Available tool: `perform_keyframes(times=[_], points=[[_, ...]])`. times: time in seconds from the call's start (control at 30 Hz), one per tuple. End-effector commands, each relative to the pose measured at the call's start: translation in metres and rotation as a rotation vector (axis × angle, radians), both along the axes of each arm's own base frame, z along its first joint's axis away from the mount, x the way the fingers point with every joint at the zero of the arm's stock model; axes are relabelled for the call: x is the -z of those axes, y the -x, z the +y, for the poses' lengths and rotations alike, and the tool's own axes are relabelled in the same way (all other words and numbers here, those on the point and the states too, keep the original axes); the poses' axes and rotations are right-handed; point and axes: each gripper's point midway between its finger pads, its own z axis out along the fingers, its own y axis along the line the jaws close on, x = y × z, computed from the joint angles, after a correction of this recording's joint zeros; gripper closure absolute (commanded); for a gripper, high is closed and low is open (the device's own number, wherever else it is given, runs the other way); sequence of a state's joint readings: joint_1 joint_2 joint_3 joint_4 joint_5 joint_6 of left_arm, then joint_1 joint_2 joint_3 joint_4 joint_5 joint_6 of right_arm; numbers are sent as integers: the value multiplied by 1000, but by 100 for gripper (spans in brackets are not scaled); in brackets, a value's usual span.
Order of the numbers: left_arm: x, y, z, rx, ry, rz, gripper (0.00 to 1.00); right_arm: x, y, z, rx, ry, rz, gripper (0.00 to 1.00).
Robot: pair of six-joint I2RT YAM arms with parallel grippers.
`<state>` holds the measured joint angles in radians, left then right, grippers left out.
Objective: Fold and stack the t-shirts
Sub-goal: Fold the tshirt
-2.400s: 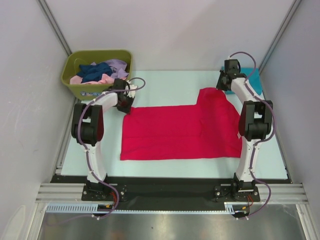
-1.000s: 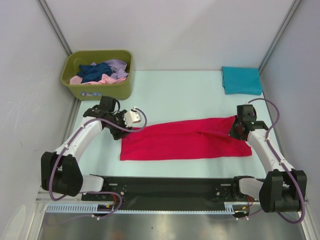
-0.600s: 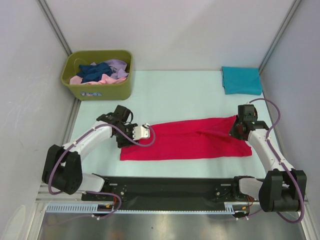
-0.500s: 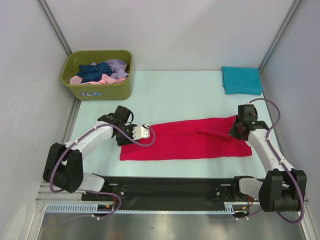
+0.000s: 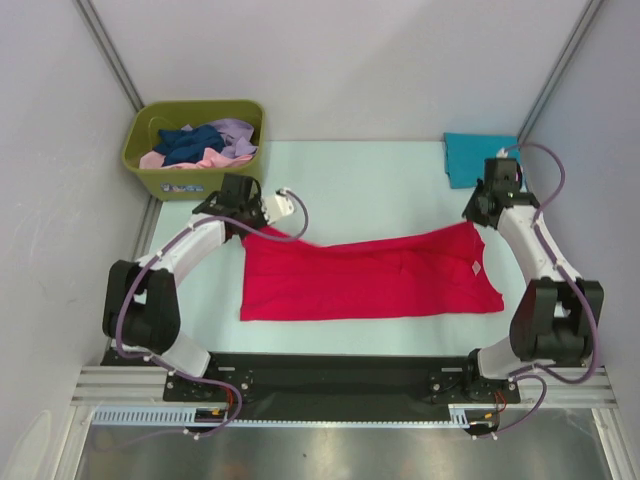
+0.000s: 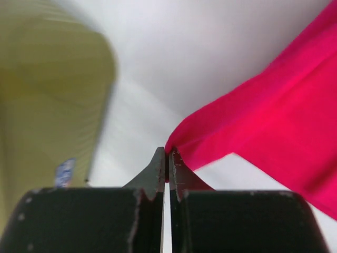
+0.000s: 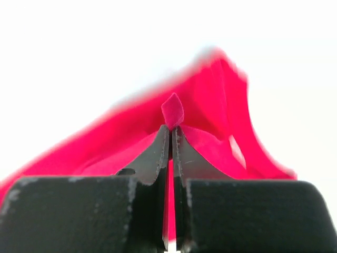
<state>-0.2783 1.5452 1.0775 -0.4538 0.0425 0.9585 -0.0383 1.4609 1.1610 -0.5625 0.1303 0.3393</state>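
The bright red t-shirt (image 5: pixel 365 278) lies folded lengthwise across the middle of the table, its far edge raised at both ends. My left gripper (image 5: pixel 256 227) is shut on the shirt's far left corner, and the left wrist view shows the red cloth (image 6: pixel 274 116) pinched at the tips of that gripper (image 6: pixel 168 158). My right gripper (image 5: pixel 475 220) is shut on the far right corner. In the right wrist view a tuft of the red shirt (image 7: pixel 210 105) sticks out past the tips of this gripper (image 7: pixel 171 133). A folded teal t-shirt (image 5: pixel 468 158) lies at the back right, partly behind the right arm.
The olive-green bin (image 5: pixel 215 181) stands at the back left, holding navy (image 5: pixel 185 140), pink (image 5: pixel 205 158) and lavender (image 5: pixel 238 130) t-shirts. It shows blurred at the left of the left wrist view as the bin (image 6: pixel 47 105). Grey walls close in both sides.
The left gripper has shut on the red shirt's left corner. Both grippers moved toward the back of the table, lifting the far edge and widening the narrow red band.
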Motion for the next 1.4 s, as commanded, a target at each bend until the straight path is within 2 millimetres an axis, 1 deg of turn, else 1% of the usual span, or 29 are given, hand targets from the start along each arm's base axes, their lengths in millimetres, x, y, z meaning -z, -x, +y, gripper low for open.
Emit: perform_keyframes(times=[0.0, 0.03, 0.07, 0.13, 0.17, 0.2, 0.23, 0.27, 0.3, 0.33, 0.4, 0.43, 0.47, 0.5, 0.53, 0.57, 0.63, 0.67, 0.7, 0.77, 0.9, 0.93, 1.0, 1.1, 1.2, 1.27, 1.3, 1.33, 1.37], points=[[-35, -50, -1, -109, 73, -159, 100, -37, -60, -11, -47, 65, -126, 100], [-40, -56, -3, -116, 86, -172, 100, -39, -67, -13, -49, 74, -124, 100], [-38, -60, -4, -123, 93, -176, 100, -49, -76, -15, -52, 89, -138, 100], [-37, -61, 2, -149, 72, -184, 100, -42, -75, -19, -48, 101, -94, 100], [-40, -60, 2, -149, 78, -196, 100, -44, -72, -20, -47, 107, -90, 100], [-38, -57, 1, -136, 80, -191, 100, -41, -66, -20, -49, 110, -82, 100], [-29, -50, 3, -132, 73, -172, 100, -50, -60, -20, -47, 115, -105, 100], [-33, -48, 3, -125, 78, -189, 100, -53, -54, -21, -47, 122, -112, 100], [-32, -44, 4, -116, 71, -188, 100, -47, -44, -22, -43, 132, -93, 100], [-25, -36, 1, -89, 85, -165, 100, -58, -33, -22, -39, 137, -114, 100], [-27, -21, -1, -31, 83, -153, 100, -54, -13, -21, -25, 125, -82, 100], [-14, -6, -4, 7, 90, -116, 100, -38, 4, -19, -23, 112, -42, 100], [-15, 2, -4, 31, 89, -116, 100, -41, 18, -17, -20, 101, -50, 100], [-11, 9, -4, 52, 83, -101, 100, -33, 29, -15, -14, 88, -35, 100], [3, 23, -2, 61, 71, -49, 100, -14, 46, -13, 0, 67, 14, 100], [8, 28, -1, 68, 66, -25, 99, -13, 60, -12, 9, 61, 17, 100], [24, 42, 3, 76, 46, 25, 100, -1, 76, -12, 31, 53, 47, 100], [28, 48, 4, 83, 42, 41, 100, 14, 89, -10, 41, 37, 91, 100], [32, 51, 5, 87, 37, 52, 100, 16, 95, -8, 44, 28, 96, 100], [42, 61, 7, 93, 28, 81, 100, 29, 108, -9, 75, 17, 147, 100], [51, 67, 12, 98, 7, 91, 100, 41, 116, -3, 88, -32, 184, 100], [51, 66, 12, 100, 4, 87, 100, 42, 114, -1, 88, -43, 188, 100], [51, 64, 15, 90, -11, 76, 100, 47, 121, 2, 98, -63, 235, 100], [50, 59, 19, 76, -14, 58, 100, 51, 130, -1, 127, -61, 272, 100], [51, 55, 23, 74, -26, 57, 100, 60, 140, -2, 146, -65, 301, 100], [53, 59, 22, 91, -26, 76, 100, 68, 144, -3, 168, -65, 339, 84], [54, 61, 21, 112, -30, 90, 99, 68, 145, -8, 188, -45, 350, 75], [55, 70, 21, 130, -30, 131, 82, 68, 145, -11, 210, -37, 356, 65], [55, 74, 16, 153, -8, 154, 70, 65, 146, -15, 231, -27, 364, 51]])
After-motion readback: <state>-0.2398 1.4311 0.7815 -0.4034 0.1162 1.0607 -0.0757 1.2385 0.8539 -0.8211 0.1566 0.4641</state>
